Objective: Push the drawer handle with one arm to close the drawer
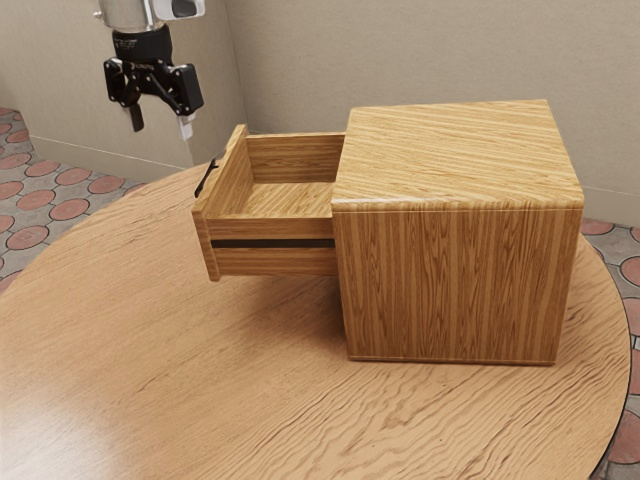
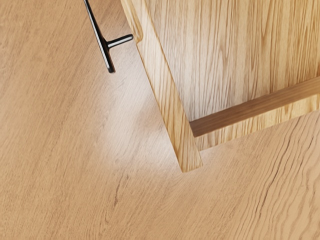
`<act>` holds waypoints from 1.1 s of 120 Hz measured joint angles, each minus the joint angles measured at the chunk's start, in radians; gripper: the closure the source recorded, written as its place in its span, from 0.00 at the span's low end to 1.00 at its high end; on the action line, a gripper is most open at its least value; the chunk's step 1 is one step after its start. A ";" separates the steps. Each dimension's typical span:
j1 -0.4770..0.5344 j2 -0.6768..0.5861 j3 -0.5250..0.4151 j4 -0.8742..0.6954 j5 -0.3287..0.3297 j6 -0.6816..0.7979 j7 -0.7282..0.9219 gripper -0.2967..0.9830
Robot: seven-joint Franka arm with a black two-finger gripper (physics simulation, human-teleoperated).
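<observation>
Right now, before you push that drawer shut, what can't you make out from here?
- Handle: one end is cut off by the wrist view's edge.
- Drawer: in the exterior view, the cabinet hides its back end.
- Arm: above the end effector, it is cut off by the exterior view's upper edge.
- Table: its near part is cut off by the exterior view's lower edge.
</observation>
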 joint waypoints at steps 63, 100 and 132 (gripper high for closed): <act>-0.021 -0.068 -0.046 0.180 0.004 -0.006 0.166 0.23; 0.097 -0.231 -0.054 -0.108 0.054 0.016 0.461 0.23; 0.210 -0.334 -0.054 -0.491 0.112 0.275 0.766 0.23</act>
